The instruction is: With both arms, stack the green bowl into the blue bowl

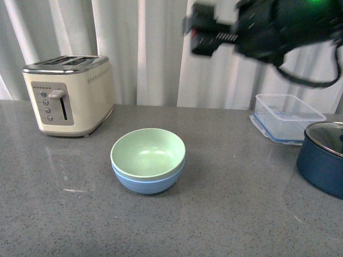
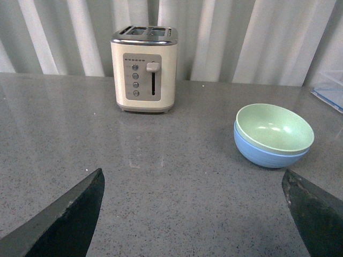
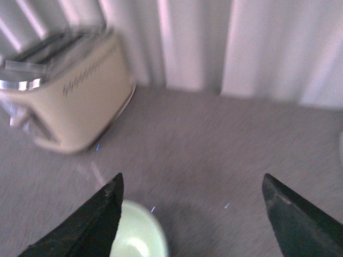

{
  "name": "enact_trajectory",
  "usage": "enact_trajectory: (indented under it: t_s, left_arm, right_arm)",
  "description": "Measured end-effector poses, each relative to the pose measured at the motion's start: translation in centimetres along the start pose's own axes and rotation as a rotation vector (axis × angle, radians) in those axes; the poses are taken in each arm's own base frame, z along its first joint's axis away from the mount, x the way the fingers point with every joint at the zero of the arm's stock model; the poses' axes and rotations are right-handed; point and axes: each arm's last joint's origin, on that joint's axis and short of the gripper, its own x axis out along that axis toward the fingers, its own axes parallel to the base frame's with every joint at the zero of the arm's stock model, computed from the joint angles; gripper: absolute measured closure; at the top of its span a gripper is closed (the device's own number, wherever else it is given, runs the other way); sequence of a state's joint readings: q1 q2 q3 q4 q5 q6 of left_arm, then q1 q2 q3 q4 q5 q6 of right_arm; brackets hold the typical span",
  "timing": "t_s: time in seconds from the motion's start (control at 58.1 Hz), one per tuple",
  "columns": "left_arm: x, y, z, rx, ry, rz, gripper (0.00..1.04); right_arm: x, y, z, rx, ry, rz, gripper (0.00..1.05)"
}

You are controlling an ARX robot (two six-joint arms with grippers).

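Note:
The green bowl (image 1: 148, 152) sits nested inside the blue bowl (image 1: 144, 182) at the middle of the grey counter. Both also show in the left wrist view, green bowl (image 2: 274, 127) in blue bowl (image 2: 265, 153). My right arm (image 1: 257, 27) hangs high at the upper right, blurred, well above the bowls. My right gripper (image 3: 192, 214) is open and empty, with the green bowl's rim (image 3: 140, 235) by one finger. My left gripper (image 2: 193, 214) is open and empty, low over the counter and apart from the bowls. The left arm is out of the front view.
A cream toaster (image 1: 68, 94) stands at the back left. A clear plastic container (image 1: 286, 116) and a dark navy pot with a glass lid (image 1: 324, 158) are at the right. White curtains hang behind the grey counter (image 1: 225, 214).

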State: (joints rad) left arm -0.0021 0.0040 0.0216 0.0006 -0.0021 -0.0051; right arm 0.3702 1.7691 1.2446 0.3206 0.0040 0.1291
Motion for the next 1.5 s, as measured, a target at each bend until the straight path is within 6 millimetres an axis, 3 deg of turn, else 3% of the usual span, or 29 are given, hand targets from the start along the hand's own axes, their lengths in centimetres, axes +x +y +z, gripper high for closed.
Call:
enact_trajectory:
  t_s: [0.052,0.12,0.31,0.516,0.705,0.963,1.187,1.497]
  left_arm:
    - [0.0,0.0,0.0,0.000,0.000,-0.001,0.07]
    - [0.0,0.0,0.0,0.000,-0.002,-0.003,0.07]
    - [0.0,0.0,0.0,0.000,-0.001,-0.001,0.07]
    - [0.0,0.0,0.0,0.000,-0.001,-0.002,0.07]
    - [0.0,0.0,0.0,0.000,-0.001,-0.002,0.07]
    - [0.0,0.0,0.0,0.000,-0.001,-0.002,0.07]
    - [0.0,0.0,0.0,0.000,-0.001,-0.002,0.07]
    - [0.0,0.0,0.0,0.000,-0.001,-0.002,0.07]
  right_arm:
    - [-1.3,-0.5,1.3,-0.011,-0.112,-0.067,0.25]
    - [-3.3,-1.6,1.4,-0.033,-0.260,-0.268,0.36]
    - [-8.2,-4.5,-4.9,-0.077,-0.221,-0.344,0.70]
    - [-13.3,-6.1,-7.7,-0.089,-0.229,-0.350,1.04]
    - [-17.9,-7.0,-11.0,-0.087,-0.212,-0.348,1.04]
    - [-21.2,-7.1,-12.9,-0.087,-0.213,-0.349,1.04]
    - [-23.5,-7.7,-14.0,-0.085,-0.212,-0.355,1.04]
    - [-24.9,-7.2,-15.5,-0.085,-0.210,-0.351,1.04]
